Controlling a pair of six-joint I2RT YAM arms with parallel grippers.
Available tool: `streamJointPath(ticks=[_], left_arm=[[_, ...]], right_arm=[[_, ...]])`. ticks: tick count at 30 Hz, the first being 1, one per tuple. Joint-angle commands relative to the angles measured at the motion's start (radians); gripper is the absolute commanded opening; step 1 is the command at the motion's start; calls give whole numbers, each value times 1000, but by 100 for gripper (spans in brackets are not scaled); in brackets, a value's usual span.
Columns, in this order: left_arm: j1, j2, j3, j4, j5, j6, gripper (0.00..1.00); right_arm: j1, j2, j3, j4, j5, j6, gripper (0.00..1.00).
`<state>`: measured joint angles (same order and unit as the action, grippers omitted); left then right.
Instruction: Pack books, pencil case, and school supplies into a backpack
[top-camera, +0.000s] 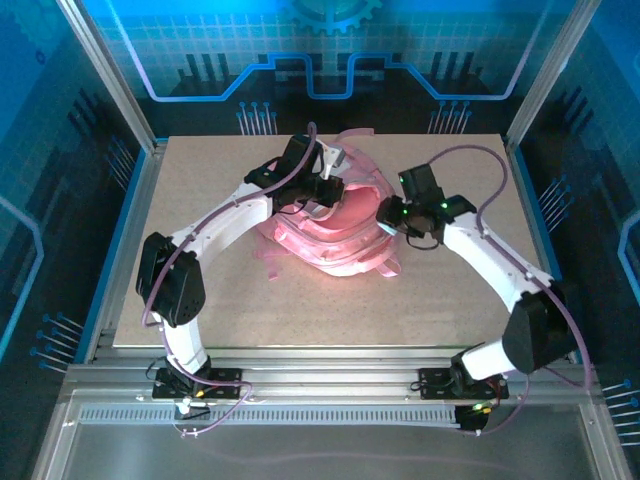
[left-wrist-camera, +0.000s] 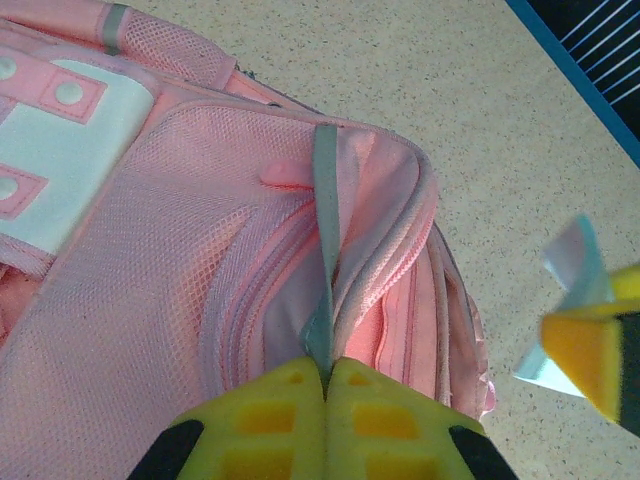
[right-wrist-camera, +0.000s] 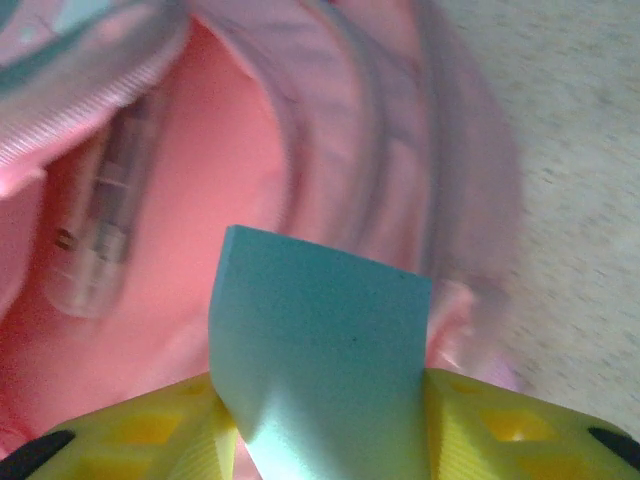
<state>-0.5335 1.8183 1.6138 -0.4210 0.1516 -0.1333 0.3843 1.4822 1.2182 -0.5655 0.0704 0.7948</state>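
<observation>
**Blue pad at the mouth of the backpack**

Speckled beige table (top-camera: 200, 300) inside a blue-lit metal frame, seen from overhead. At 6 o'clock, both arm bases on the near rail. Farther in, at table centre, the pink backpack (top-camera: 345, 240) lying flat with its mouth gaping. Left gripper (top-camera: 322, 190) at its 11 o'clock and right gripper (top-camera: 392, 215) at its 3 o'clock, both right up against the fabric.

On the left wrist view, yellow fingers (left-wrist-camera: 270, 425) at 6 o'clock, pressed together and pinching the lower end of a grey strap (left-wrist-camera: 325, 200). Strap stretched toward 12 over a mesh pocket. At 3 o'clock, a yellow finger of the other claw carrying the light-blue pad (left-wrist-camera: 572, 262) above bare table.

On the right wrist view, claw clamped on that pad at 6 o'clock, corner tilted up over the pink opening. Beyond it, at 9 o'clock, a translucent tube (right-wrist-camera: 100, 240) lying inside against the lining. At 2 o'clock, open tabletop past the backpack's rim.
</observation>
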Motion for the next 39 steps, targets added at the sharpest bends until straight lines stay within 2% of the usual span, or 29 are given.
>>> streamJointPath(ticks=[1,6,9,10,12,14,16,21,25,30,39], left_arm=[[6,-52,57,77,36,-22,0],[5,-57,52,98,37,-48,0],[5,-61,51,92,35,-53,0],[6,-67,50,91,34,-55,0],[5,-77,44,91,29,-54,0],[5,-85,40,94,29,-55,0],[6,-91,37,100,32,-62,0],[1,-85,40,100,64,-87,0],[-8,-81,37,116,76,-102,0],[-11,-59,47,126,82,-131,0],[-12,-41,41,145,88,-175,0]], right_arm=[[-2,103,82,90,-108,-2,49],[1,227,137,240,-256,77,54],[-5,240,111,341,-330,134,76],[-5,233,99,358,-339,137,81],[-8,211,73,369,-333,134,84],[-12,193,38,398,-337,137,82],[-18,191,8,433,-349,146,76],[-14,236,-32,557,-382,194,48],[-4,299,-14,656,-430,242,38],[-28,258,-26,617,-459,209,38],[-90,-22,-98,270,-351,-57,55]])
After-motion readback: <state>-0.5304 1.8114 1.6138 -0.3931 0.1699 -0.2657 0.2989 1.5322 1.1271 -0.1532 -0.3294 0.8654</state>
